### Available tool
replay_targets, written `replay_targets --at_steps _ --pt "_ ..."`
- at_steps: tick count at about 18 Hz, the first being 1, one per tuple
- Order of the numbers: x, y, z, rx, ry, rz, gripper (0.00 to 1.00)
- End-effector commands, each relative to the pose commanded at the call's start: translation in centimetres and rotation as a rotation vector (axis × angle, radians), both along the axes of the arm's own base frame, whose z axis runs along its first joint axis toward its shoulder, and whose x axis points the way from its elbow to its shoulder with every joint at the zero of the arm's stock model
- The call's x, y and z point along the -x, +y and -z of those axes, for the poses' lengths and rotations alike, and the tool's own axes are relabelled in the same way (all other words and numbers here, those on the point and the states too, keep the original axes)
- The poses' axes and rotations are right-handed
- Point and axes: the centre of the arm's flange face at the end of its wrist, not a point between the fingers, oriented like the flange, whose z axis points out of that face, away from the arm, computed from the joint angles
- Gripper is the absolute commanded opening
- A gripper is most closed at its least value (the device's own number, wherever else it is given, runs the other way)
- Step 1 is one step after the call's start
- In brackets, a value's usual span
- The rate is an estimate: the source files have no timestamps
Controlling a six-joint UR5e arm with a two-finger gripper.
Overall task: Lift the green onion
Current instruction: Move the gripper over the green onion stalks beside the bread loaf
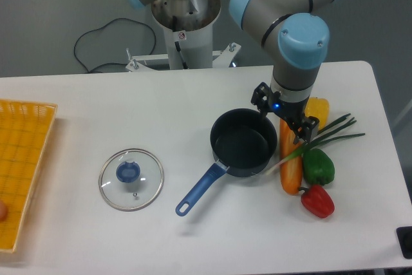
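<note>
The green onion (329, 138) lies on the white table at the right. Its whitish end points down-left beside the pan and its slim dark green leaves fan out to the upper right. It crosses over an orange carrot (291, 170). My gripper (287, 118) points down just above the carrot's top end and the onion's stalk, a little up-left of the stalk. Its fingers look spread apart with nothing between them. The wrist hides part of the carrot.
A dark blue saucepan (243, 141) with a blue handle sits just left of the gripper. A green bell pepper (318, 167), a red pepper (317, 201) and a yellow pepper (317, 107) crowd around the onion. A glass lid (131, 179) lies mid-left. A yellow basket (22, 172) is at the far left.
</note>
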Motion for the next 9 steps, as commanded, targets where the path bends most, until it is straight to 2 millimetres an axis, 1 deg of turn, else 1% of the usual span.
replay_targets --at_steps 4,6,9 --pt "0.7 0.1 0.2 -0.013 0.002 -0.004 1.0" --pt "1.2 -0.3 0.1 -0.03 0.004 -0.017 1.0" --pt "2.1 -0.6 0.6 -0.036 0.02 -0.03 1.0"
